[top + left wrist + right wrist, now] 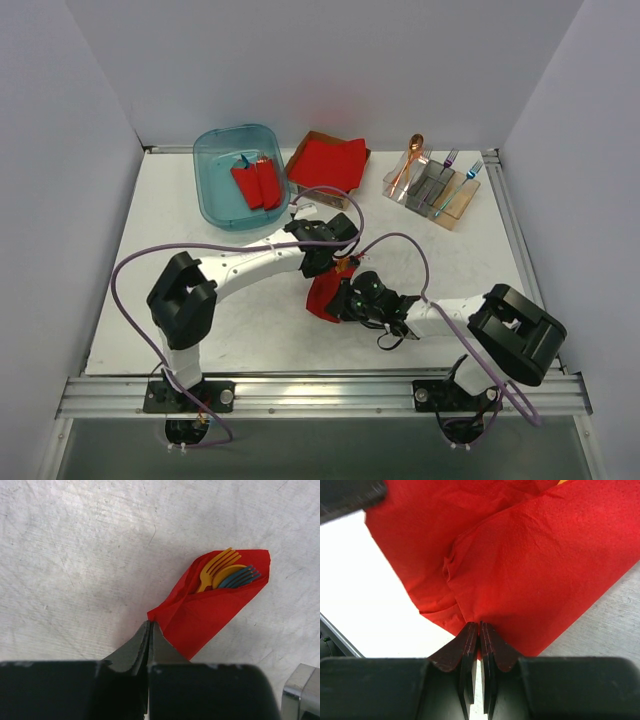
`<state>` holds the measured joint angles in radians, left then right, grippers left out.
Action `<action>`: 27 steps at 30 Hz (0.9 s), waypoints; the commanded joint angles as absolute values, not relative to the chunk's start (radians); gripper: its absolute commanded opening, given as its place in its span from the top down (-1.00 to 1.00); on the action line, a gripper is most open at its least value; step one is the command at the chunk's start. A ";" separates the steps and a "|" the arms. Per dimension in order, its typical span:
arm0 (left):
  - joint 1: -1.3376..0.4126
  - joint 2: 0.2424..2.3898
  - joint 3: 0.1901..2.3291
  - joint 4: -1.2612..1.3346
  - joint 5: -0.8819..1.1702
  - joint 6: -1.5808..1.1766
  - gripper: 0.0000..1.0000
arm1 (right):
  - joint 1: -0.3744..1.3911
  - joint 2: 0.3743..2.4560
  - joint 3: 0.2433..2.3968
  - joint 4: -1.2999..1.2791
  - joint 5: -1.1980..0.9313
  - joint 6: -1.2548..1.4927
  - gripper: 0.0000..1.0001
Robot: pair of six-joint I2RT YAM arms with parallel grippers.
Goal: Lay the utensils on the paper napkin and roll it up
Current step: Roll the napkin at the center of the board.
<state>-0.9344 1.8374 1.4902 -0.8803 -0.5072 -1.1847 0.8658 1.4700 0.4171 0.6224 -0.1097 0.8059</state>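
The red paper napkin (320,297) lies at mid-table, folded into a cone around the utensils. In the left wrist view the napkin (210,615) shows a yellow fork (215,567), a yellow spoon bowl (227,575) and a blue fork (243,576) poking out of its open end. My left gripper (150,624) is shut, its tips pinching the napkin's near corner. My right gripper (479,626) is nearly shut on the napkin (535,565) at a fold, with red showing between its jaws. From above, the left gripper (337,262) and the right gripper (340,300) meet over the napkin.
A blue bin (215,190) at the back left holds red rolled bundles (257,182). Beside it a thick red stack (328,163) sits in brown cardboard. A clear organiser (455,205) at the back right holds an orange spoon (413,150) and forks (450,157).
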 commanded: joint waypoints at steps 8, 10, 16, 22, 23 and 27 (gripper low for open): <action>-0.937 1.887 1.577 -0.969 -0.456 -1.279 0.95 | 0.874 1.502 0.420 0.643 -0.074 0.816 0.82; -0.937 1.878 1.575 -0.971 -0.456 -1.290 0.95 | 0.874 1.506 0.420 0.646 -0.075 0.815 0.82; -0.937 1.864 1.578 -0.948 -0.431 -1.296 0.95 | 0.874 1.520 0.416 0.661 -0.078 0.818 0.82; -0.939 1.878 1.608 -0.950 -0.417 -1.318 0.95 | 0.874 1.513 0.410 0.661 -0.074 0.819 0.82; -0.939 1.881 1.612 -0.951 -0.419 -1.318 0.95 | 0.874 1.511 0.408 0.661 -0.074 0.818 0.82; -0.937 1.893 1.647 -0.969 -0.419 -1.319 0.95 | 0.874 1.505 0.407 0.660 -0.074 0.816 0.82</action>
